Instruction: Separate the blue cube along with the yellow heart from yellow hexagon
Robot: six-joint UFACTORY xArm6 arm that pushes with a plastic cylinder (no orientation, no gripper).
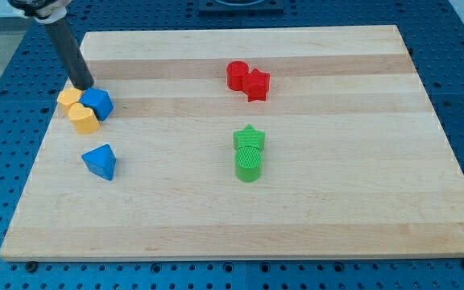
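Observation:
At the view's left, a blue cube, a yellow hexagon and a yellow heart sit pressed together in one cluster. The hexagon is at the cluster's upper left, the cube at its right, the heart at its bottom. My tip is just above the cluster, at the gap between the hexagon and the blue cube, touching or nearly touching them. The dark rod slants up to the view's top left.
A blue triangular block lies below the cluster. A red pair, a rounded block and a star, sits at top centre. A green star and green cylinder sit at centre. The wooden board's left edge is close.

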